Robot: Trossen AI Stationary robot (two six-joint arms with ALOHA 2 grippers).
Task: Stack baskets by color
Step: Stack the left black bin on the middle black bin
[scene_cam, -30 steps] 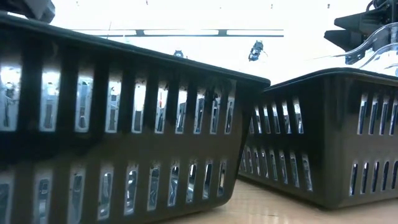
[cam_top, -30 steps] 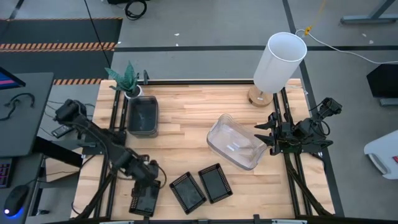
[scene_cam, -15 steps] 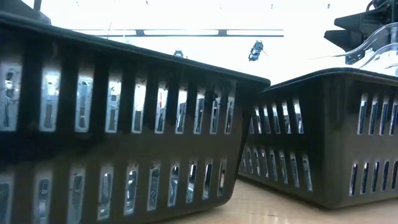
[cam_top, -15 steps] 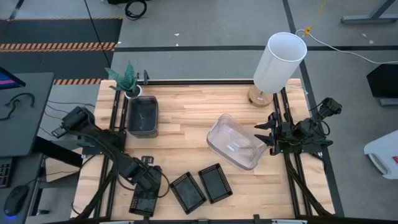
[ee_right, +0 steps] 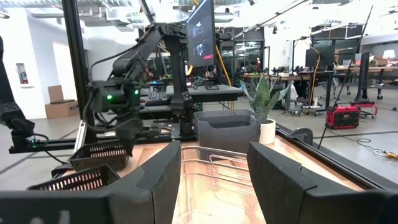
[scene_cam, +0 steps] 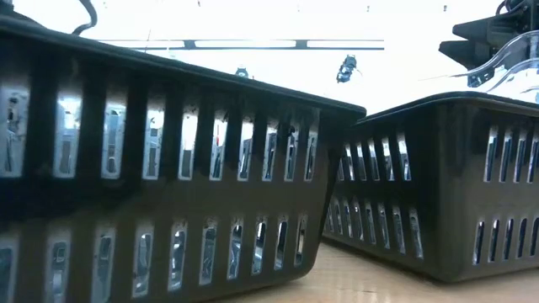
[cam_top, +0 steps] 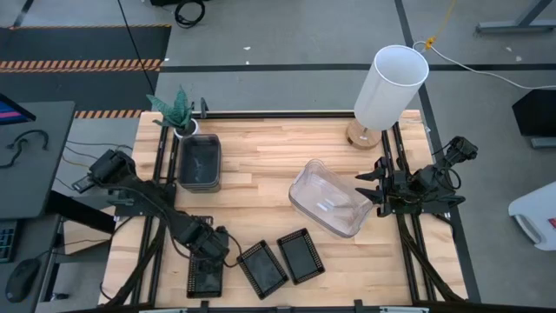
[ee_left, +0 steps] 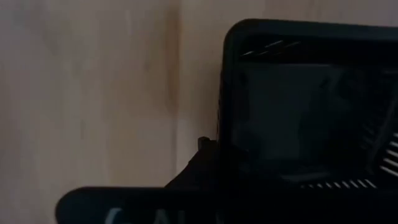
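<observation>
Three small black perforated baskets sit near the table's front edge: one at the left [cam_top: 205, 278], a middle one [cam_top: 262, 268] and a right one [cam_top: 301, 256]. My left gripper [cam_top: 208, 254] points down at the far end of the left black basket [ee_left: 292, 106] and is shut on it. A clear basket [cam_top: 328, 198] lies right of centre. A smoky grey basket stack [cam_top: 199, 163] stands at the far left. My right gripper [cam_top: 367, 189] waits open at the table's right edge, level, facing the clear basket [ee_right: 211, 171]. My left gripper comes from above, fingers pointing down, and is shut on the left black basket's far short wall at its rim [ee_left: 221, 134]. The gripper's own body hides how the fingers sit on the wall. The basket's bottom rests on the table.
A white cylindrical lamp [cam_top: 391, 87] stands at the far right and a small potted plant [cam_top: 178, 109] at the far left corner. Bare wood lies between the grey stack and the clear basket. In the low view two black baskets [scene_cam: 168, 168] [scene_cam: 438, 185] fill the foreground.
My left gripper has sunk toward the table and gone a little toward its right edge, coming down on the left black basket's far end. That basket has turned slightly and now lies squarer to the table's front edge.
</observation>
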